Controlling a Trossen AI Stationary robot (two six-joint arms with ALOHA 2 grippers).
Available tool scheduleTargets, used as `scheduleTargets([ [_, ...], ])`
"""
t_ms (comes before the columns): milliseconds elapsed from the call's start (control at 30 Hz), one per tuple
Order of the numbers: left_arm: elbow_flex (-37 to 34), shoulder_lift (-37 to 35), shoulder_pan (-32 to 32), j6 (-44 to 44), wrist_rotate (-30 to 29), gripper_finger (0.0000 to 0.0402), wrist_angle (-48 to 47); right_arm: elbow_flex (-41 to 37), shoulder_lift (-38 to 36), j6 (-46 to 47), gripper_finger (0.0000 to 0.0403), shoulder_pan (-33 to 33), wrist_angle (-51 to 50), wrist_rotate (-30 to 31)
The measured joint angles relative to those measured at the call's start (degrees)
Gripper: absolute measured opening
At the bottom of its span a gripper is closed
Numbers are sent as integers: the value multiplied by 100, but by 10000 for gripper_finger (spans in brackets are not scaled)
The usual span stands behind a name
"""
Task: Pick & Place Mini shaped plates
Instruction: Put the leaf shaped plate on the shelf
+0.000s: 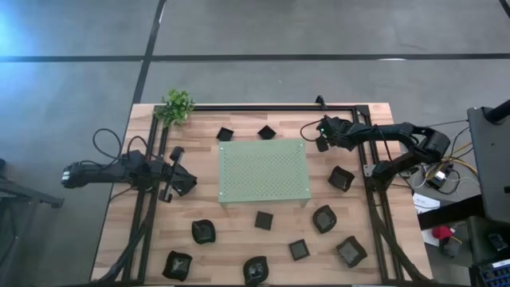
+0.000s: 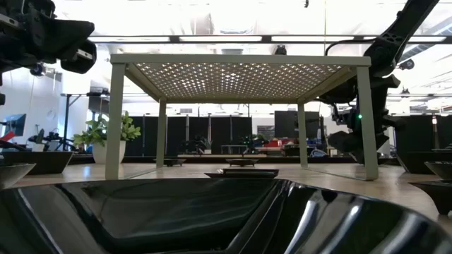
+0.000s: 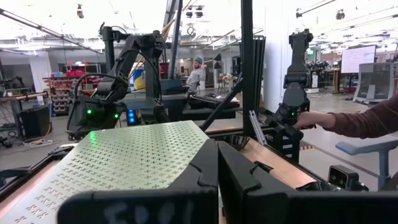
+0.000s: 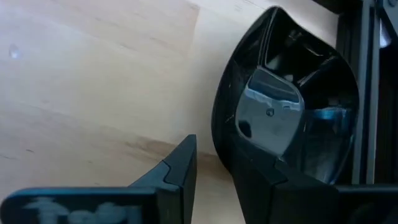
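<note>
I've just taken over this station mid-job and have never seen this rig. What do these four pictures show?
Two dark robot arms work at a wooden table. One picture looks straight down on it, one looks level across the tabletop, and the other two come from cameras on each arm's wrist.

A light green perforated mat stands on legs in the middle, with small glossy black plates scattered around it and a plant at a far corner.

The left gripper waits beside the mat, shut and empty. The right gripper is at the mat's far right corner, open, with one plate rim between its fingers. It does not look clamped yet.
</note>
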Motion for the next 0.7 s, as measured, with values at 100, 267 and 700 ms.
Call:
scheduleTargets([
  [100, 0, 0, -2, 0, 0, 0, 0, 0, 9, -21, 80, 3, 39, 115],
  [267, 0, 1, -1, -1, 0, 0, 0, 0, -2, -73, 57, 4, 40, 434],
  [700, 0, 2, -2, -2, 0, 0, -2, 0, -97, -523, 8, 34, 13, 248],
])
